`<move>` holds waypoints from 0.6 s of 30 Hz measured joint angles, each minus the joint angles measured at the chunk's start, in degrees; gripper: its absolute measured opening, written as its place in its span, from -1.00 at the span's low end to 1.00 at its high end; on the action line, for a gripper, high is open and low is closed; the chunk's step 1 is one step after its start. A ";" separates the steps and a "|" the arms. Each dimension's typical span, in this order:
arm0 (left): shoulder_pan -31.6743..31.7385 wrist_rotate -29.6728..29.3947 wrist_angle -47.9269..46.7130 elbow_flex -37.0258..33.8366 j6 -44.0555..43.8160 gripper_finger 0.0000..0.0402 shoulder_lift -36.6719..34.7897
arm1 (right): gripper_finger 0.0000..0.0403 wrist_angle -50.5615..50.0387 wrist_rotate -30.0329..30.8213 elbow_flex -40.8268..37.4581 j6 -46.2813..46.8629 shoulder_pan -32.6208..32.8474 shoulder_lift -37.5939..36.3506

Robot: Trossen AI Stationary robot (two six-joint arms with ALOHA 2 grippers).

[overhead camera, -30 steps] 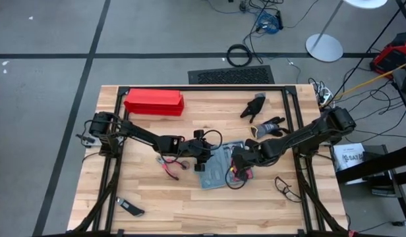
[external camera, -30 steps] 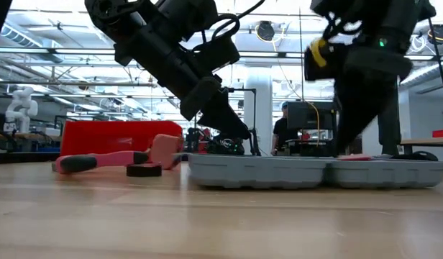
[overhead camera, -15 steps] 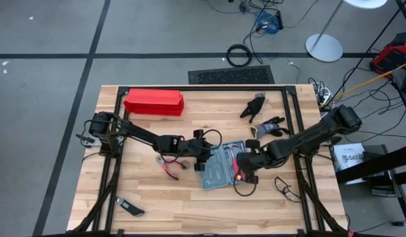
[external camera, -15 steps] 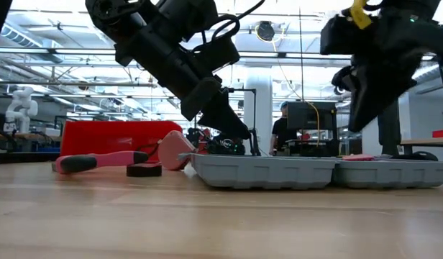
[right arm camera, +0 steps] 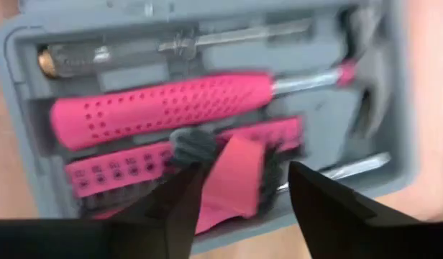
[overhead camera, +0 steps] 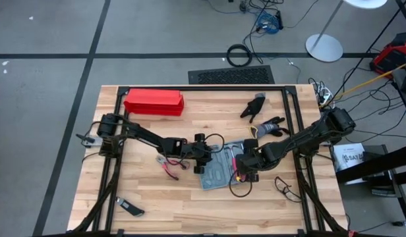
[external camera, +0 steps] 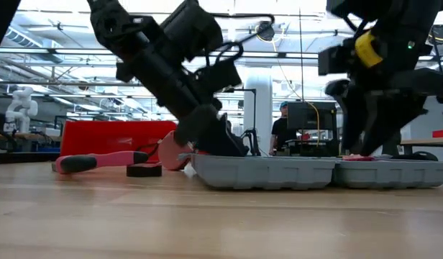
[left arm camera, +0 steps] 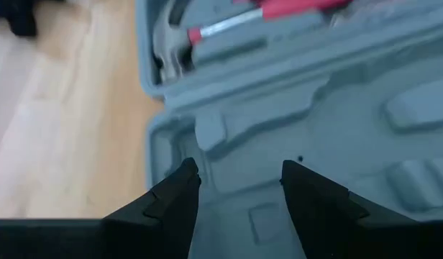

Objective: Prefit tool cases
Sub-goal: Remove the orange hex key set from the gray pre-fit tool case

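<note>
Below the right gripper, jaws spread and empty, the tool case is lying open flat, pink hammer seated in its recess | left gripper is hovering, fingers apart, over the bare half, likely steadying it.

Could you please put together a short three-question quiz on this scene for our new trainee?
1. True or false: the tool case lies open on the table.
2. Which gripper hangs over the half holding the pink-handled hammer? A) left gripper B) right gripper
3. What lies on the wood beside the case, on the left arm's side?

Key:
1. True.
2. B: the right gripper, open; the left gripper, also open, is over the half with bare recesses.
3. Pink-handled pliers.
</note>
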 joint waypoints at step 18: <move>0.85 1.18 4.46 0.02 -0.19 0.01 1.95 | -0.80 0.84 -7.30 0.35 2.53 -4.15 4.03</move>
